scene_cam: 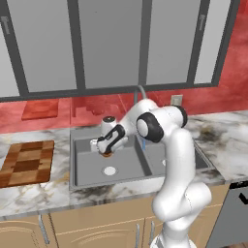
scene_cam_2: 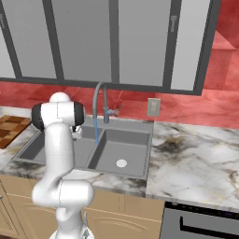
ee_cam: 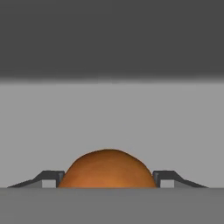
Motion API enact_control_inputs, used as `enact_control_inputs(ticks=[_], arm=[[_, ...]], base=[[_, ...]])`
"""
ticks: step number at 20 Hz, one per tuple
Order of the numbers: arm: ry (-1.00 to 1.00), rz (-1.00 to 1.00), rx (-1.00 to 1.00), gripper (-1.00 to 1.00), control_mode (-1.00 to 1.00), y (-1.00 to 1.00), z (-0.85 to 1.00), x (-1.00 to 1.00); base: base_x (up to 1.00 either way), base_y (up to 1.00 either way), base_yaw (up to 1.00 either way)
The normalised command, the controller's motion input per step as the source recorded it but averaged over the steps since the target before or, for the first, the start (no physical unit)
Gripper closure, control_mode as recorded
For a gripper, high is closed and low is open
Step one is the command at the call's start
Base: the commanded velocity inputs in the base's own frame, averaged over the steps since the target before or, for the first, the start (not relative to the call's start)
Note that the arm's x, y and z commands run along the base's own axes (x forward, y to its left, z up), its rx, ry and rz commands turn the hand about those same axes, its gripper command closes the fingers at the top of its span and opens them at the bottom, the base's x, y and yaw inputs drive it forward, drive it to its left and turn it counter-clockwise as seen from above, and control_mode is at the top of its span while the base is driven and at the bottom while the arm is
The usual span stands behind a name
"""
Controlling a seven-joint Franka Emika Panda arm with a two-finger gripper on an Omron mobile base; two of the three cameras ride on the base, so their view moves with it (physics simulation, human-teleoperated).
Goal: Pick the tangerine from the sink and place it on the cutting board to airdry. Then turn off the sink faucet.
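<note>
My gripper (scene_cam: 106,153) hangs over the left basin of the grey sink (scene_cam: 87,167), shut on the orange tangerine (scene_cam: 106,154). In the hand view the tangerine (ee_cam: 108,169) bulges between my two dark fingertips (ee_cam: 165,178), above the grey basin floor. The checkered cutting board (scene_cam: 26,162) lies on the counter left of the sink, and its corner (scene_cam_2: 9,129) shows at the left edge of the right base view. The gooseneck faucet (scene_cam_2: 99,105) stands behind the sink with a blue stream of water (scene_cam_2: 96,130) running from its spout. Its side handle (scene_cam_2: 113,111) points right.
A white drain (scene_cam: 109,170) lies in the left basin below my gripper, another (scene_cam_2: 121,163) in the right basin. The cutting board's reddish reflection shows in the back wall. Marble counter (scene_cam_2: 196,158) stretches right of the sink. A wall outlet (scene_cam_2: 153,107) sits near the faucet.
</note>
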Motion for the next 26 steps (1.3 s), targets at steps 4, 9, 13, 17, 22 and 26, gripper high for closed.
enact_control_inputs(ticks=[4, 9, 13, 17, 22, 26], arm=[[-0.09, 0.00, 0.01, 1.00, -1.00, 0.00, 0.81, -0.43], [-0.06, 0.03, 0.01, 1.00, -1.00, 0.00, 0.81, -0.36], [-0.05, 0.08, 0.03, 1.00, -1.00, 0.02, 0.74, -0.34], [-0.01, 0.08, 0.04, 1.00, -1.00, 0.11, 0.71, -0.34], [0.00, 0.09, 0.03, 1.00, -1.00, 0.15, 0.60, -0.43], [0.00, 0.09, 0.01, 1.00, -1.00, 0.13, 0.45, -0.57]], base=[[0.00, 0.00, 0.00], [0.00, 0.00, 0.00], [0.00, 0.00, 0.00], [0.00, 0.00, 0.00], [0.00, 0.00, 0.00], [0.00, 0.00, 0.00]])
